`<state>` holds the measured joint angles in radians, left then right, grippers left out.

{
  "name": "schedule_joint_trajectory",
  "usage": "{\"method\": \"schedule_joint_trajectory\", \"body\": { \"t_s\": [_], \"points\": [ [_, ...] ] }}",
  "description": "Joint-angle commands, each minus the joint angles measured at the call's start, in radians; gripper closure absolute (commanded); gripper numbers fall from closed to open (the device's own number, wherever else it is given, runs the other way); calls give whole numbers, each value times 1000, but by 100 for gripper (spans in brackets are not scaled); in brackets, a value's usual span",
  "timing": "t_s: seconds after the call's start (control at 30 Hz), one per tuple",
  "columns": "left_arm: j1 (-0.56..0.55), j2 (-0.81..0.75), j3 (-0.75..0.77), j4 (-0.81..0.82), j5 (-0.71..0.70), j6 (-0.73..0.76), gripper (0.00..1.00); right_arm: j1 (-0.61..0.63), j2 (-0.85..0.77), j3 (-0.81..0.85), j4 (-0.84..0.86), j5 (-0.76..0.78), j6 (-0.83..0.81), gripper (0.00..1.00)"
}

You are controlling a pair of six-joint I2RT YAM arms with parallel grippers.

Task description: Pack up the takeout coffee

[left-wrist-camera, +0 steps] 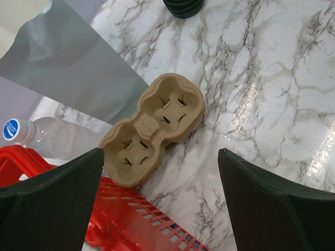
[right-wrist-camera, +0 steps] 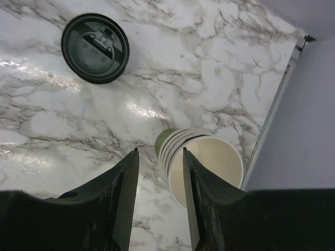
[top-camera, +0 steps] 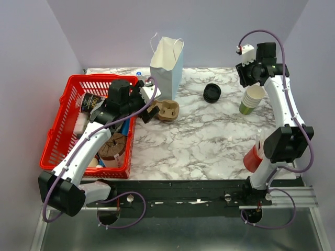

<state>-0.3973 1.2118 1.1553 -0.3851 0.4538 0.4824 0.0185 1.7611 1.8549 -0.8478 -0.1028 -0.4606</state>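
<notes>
No lidded coffee cup shows in any view. A stack of green paper cups [top-camera: 254, 99] with white rims [right-wrist-camera: 180, 144] stands at the right of the table. My right gripper [right-wrist-camera: 160, 151] hovers at its top with the jaws half narrowed: one finger is over the top cup's white inside [right-wrist-camera: 220, 167], the other outside the rims. Whether they touch the cup wall is unclear. Black sip lids [top-camera: 212, 92] [right-wrist-camera: 95, 48] lie left of the stack. My left gripper [top-camera: 149, 107] [left-wrist-camera: 160, 154] is wide open over the basket's edge, next to a brown two-cup carrier [top-camera: 168, 110] [left-wrist-camera: 157, 130].
A white paper bag [top-camera: 167, 65] [left-wrist-camera: 68, 68] stands upright at the back centre. The red basket [top-camera: 68, 120] [left-wrist-camera: 131, 209] of goods fills the left side, with a water bottle [left-wrist-camera: 52, 138] beside it. A red cup of white sticks [top-camera: 253, 157] stands by the right arm's base.
</notes>
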Motion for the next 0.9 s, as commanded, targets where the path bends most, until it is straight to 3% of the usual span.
{"method": "schedule_joint_trajectory", "body": {
  "t_s": [0.0,0.87],
  "points": [
    [-8,-26,-22,12,23,8,3,-35,58,56,-125,71,16,53],
    [-11,-18,-48,43,11,-22,2,-91,89,-29,-162,-35,-61,59]
  ]
}}
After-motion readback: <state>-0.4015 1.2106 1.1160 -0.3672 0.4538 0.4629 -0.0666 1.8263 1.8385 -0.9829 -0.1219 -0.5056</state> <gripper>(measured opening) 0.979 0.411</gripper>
